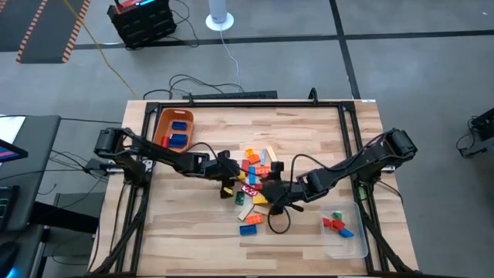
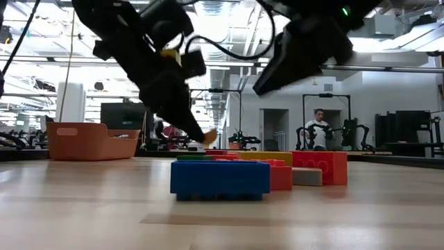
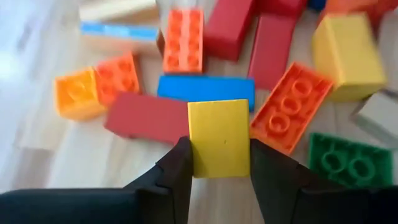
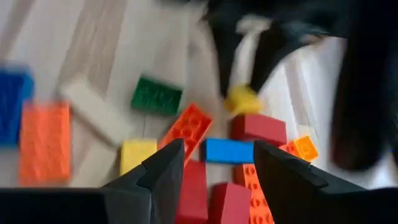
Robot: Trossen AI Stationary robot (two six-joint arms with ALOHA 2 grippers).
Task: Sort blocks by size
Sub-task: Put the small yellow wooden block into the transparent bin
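A pile of blocks in red, blue, orange, yellow, green and tan lies at the table's middle. My left gripper reaches in from the left and is shut on a small yellow block, also seen as the yellow block in the right wrist view. My right gripper hovers open over the right side of the pile, above a blue block, with nothing between its fingers. In the low view, the left gripper hangs above the blocks. My left gripper pinches the yellow block's two opposite sides between its two fingers, at the end nearer the wrist. The fingers slant down from the table's left. The block sticks out beyond the fingertips, a smooth face toward the camera, lifted clear of the pile.
An orange bin holding blue blocks stands at the far left. A clear tray with red, green and blue blocks sits at the near right. Bare wood lies along the near edge and far right. A long blue block lies nearest the front.
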